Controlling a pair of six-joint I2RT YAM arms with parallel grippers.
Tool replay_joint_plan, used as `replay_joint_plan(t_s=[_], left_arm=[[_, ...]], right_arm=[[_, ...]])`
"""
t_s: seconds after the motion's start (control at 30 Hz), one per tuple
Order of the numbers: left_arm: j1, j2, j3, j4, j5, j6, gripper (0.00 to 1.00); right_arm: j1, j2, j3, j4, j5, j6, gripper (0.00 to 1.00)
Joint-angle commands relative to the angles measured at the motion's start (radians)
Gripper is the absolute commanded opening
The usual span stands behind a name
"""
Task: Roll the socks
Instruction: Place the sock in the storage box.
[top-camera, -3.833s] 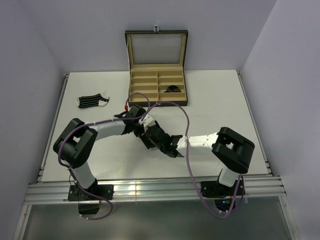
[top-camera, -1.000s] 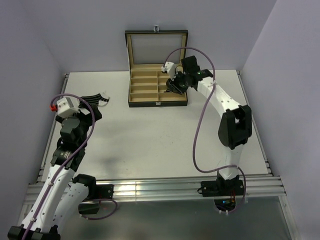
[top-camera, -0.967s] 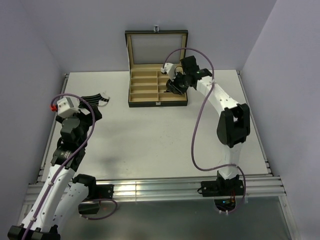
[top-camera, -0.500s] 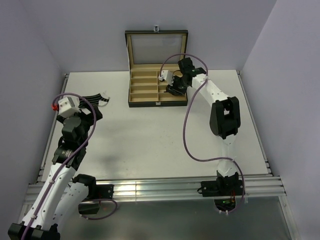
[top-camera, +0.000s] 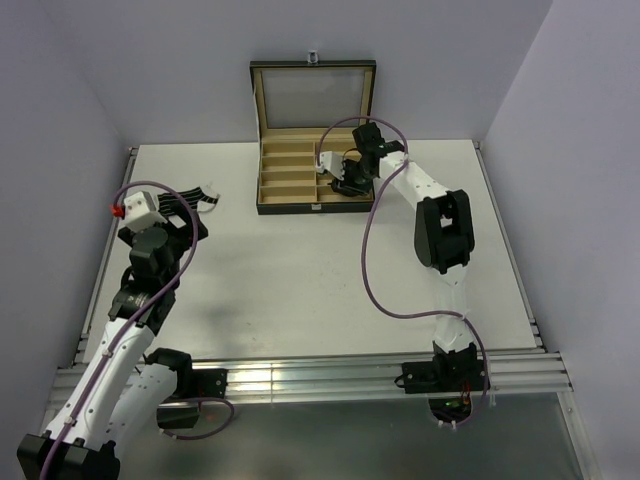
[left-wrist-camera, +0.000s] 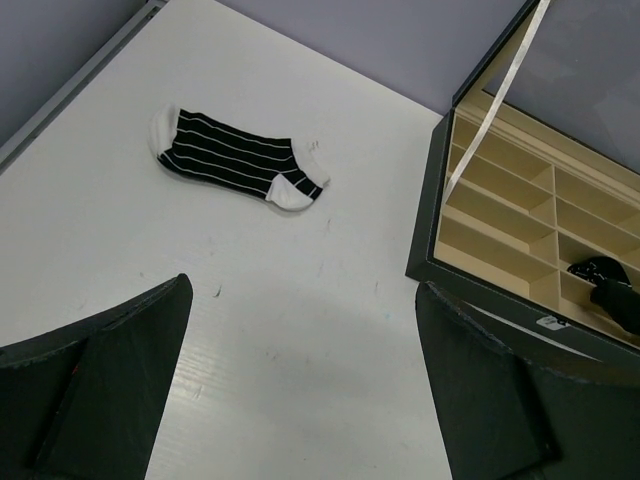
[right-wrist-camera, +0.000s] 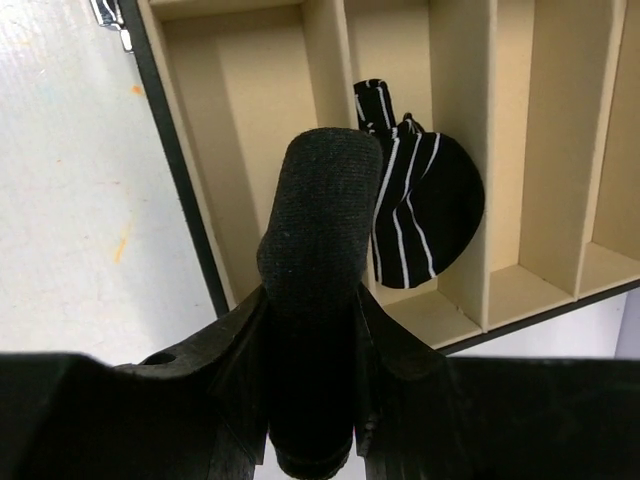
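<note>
The coming move turns on the flat striped sock (left-wrist-camera: 235, 165) — a black knit ankle sock with thin white stripes and white patches at both ends, lying unrolled on the white table (left-wrist-camera: 300, 400). In the left wrist view it lies toward 11 o'clock from the left gripper (left-wrist-camera: 303, 285), well apart from it. Its long axis runs from 10 o'clock to 4 o'clock. The left gripper's fingers (left-wrist-camera: 100, 390) stand wide apart with nothing between them. The left arm is by far the nearer to this sock, so my judgement is that the reach falls to it: forward and down, with the jaws turned to meet one end of that slanted axis.

The right gripper (right-wrist-camera: 312, 330) is busy at the black compartmented box (left-wrist-camera: 430, 230) with tan lining, at 12 o'clock on the table in the top view. Its jaws are closed on a plain black rolled sock (right-wrist-camera: 315, 210) — a thick knit cylinder. It is held over the compartment just beside the one where a striped rolled bundle (right-wrist-camera: 420, 215) lies, at 3 o'clock from it in the right wrist view. Whether the held roll touches the lining cannot be told.

No brand or writing can be read. A small metal clasp is on the box's front rim.
</note>
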Motion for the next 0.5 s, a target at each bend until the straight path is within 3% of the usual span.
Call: replay_joint_plan(t_s=[0.0,0.23,0.43,0.47], left_arm=[[-0.002,0.004,-0.009,0.046,-0.001,0.014,0.99],[-0.002,0.005,-0.007,0.045,0.0,0.014,0.99],[-0.002,0.005,-0.009,0.045,0.009,0.012,0.99],[-0.002,0.007,-0.009,0.045,0.009,0.014,0.99]], right_arm=[[-0.002,0.029,-0.007,0.073,-0.016,-0.027,0.03],[0.001,0.075,-0.011,0.104,-0.039,-0.03,0.14],[0.008,0.093,-0.027,0.136,-0.039,-0.026,0.31],[0.01,0.096,-0.028,0.139,-0.039,-0.026,0.37]])
